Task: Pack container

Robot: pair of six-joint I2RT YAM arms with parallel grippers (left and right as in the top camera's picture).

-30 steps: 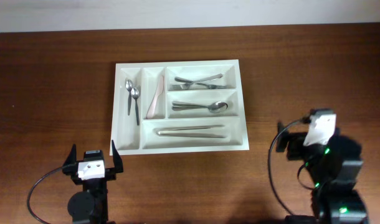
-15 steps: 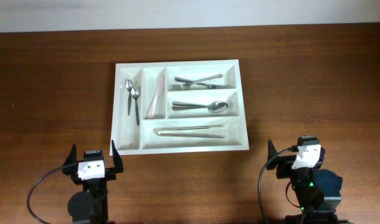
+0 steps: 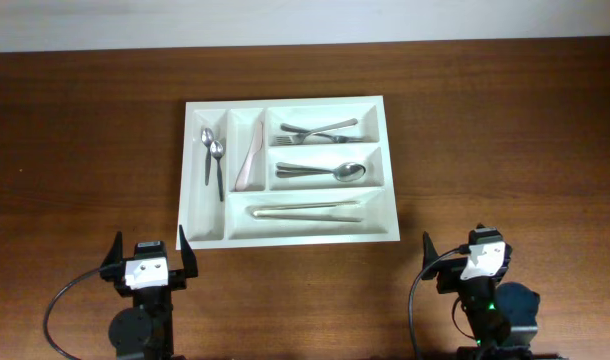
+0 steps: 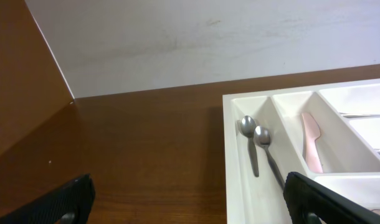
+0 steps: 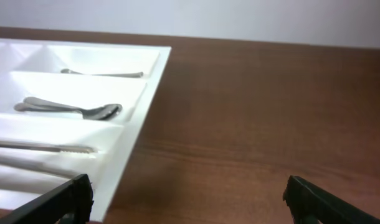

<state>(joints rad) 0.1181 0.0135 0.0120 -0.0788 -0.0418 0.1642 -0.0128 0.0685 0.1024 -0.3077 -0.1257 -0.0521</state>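
From the overhead camera I have the white cutlery tray [image 3: 203, 215] lying flat on the dark wooden table [image 3: 85, 150], in the middle and toward the far side, its long edges running left to right. It is close to both arms.

The far-left narrow slot holds two teaspoons [image 3: 213, 160], bowls pointing away from me. In the narrow slot beside it lies a pink-handled knife [image 3: 250, 160]. To the right sit three wider compartments. The far one has forks [image 3: 318, 131], the middle one has spoons [image 3: 320, 172] with a bowl at the right end, and the long near one holds slim silver pieces that look like table knives [image 3: 307, 211].

My left gripper [image 3: 150, 245] sits at the near edge of the table, just short of the tray's near-left corner. Its jaws are spread wide with nothing between them. Through the left wrist camera I see its dark fingers [image 4: 59, 202] at the bottom corners of the picture, with the teaspoons and the pink handle ahead.

My right gripper [image 3: 468, 250] is at the near edge too, off the tray's near-right corner. It is likewise spread apart and carries nothing. Its wrist camera shows the tray's right wall [image 5: 140, 118] on the left, bare wood across the rest, and a pale wall [image 5: 240, 18] behind.
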